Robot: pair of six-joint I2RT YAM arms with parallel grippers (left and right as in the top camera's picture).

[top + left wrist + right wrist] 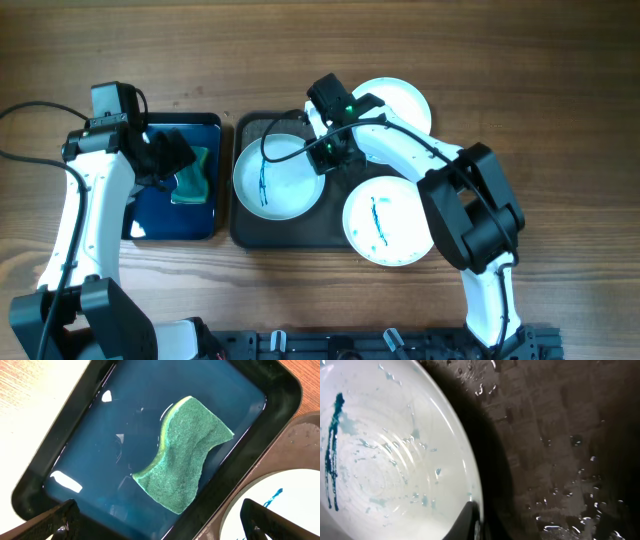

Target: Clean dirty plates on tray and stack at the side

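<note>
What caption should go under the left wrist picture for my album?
The open left gripper hovers over a green sponge lying in the small black tray of blue water.

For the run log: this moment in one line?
left tool: open above sponge | right tool: at rim of streaked plate on tray, grip unclear

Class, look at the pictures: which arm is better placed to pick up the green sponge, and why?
Left. The left gripper is open and hangs directly over the sponge in the small tray. The right gripper sits at the rim of a streaked plate on the large tray, farther away.
</note>
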